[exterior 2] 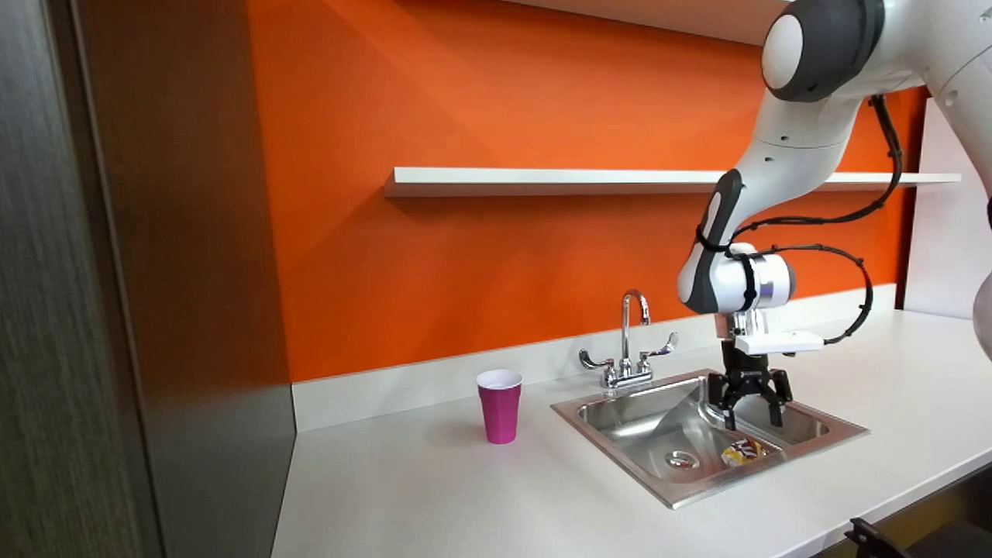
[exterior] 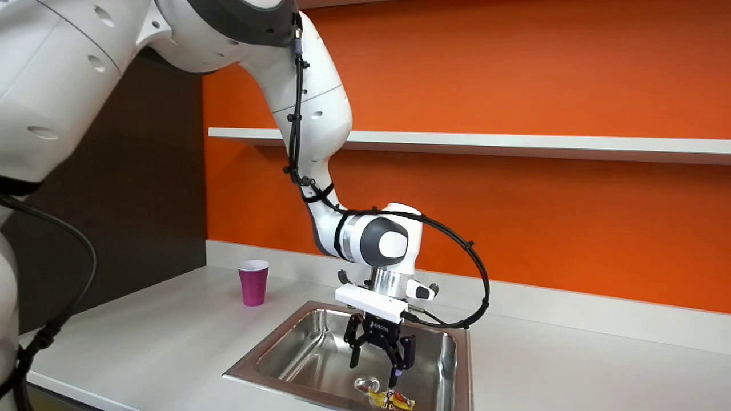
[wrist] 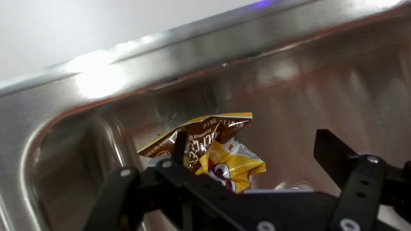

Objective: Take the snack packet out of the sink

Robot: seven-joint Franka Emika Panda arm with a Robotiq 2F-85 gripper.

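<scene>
The rectangular stainless-steel sink [wrist: 192,53], with its flat rim, is set into a pale, smooth counter [exterior 2: 434,496] that stretches away on both sides; a narrower strip lies between the front rim and the counter's front edge. On the basin floor, close to the front wall and near the round metal drain [exterior 2: 682,459], lies the small, crinkled yellow-and-brown snack packet [wrist: 213,149], with more bare floor on its drain side. In the wrist view its brown end seam slants from lower left to upper right, roughly along the nearest wall, the lettering upside down; the body is creased and partly hidden behind a finger, so its long axis cannot be fixed surely. The black two-fingered gripper [exterior 2: 752,423] hangs over the basin, fingers spread wide, tips above the packet and apart from it. Behind the sink rises the chrome two-handled faucet [exterior 2: 625,356]; well to one side stands an upright magenta cup with a white inside [exterior 2: 501,411]. A black cable [exterior: 484,279] loops out beside the wrist, below a long white shelf [exterior: 514,141].
</scene>
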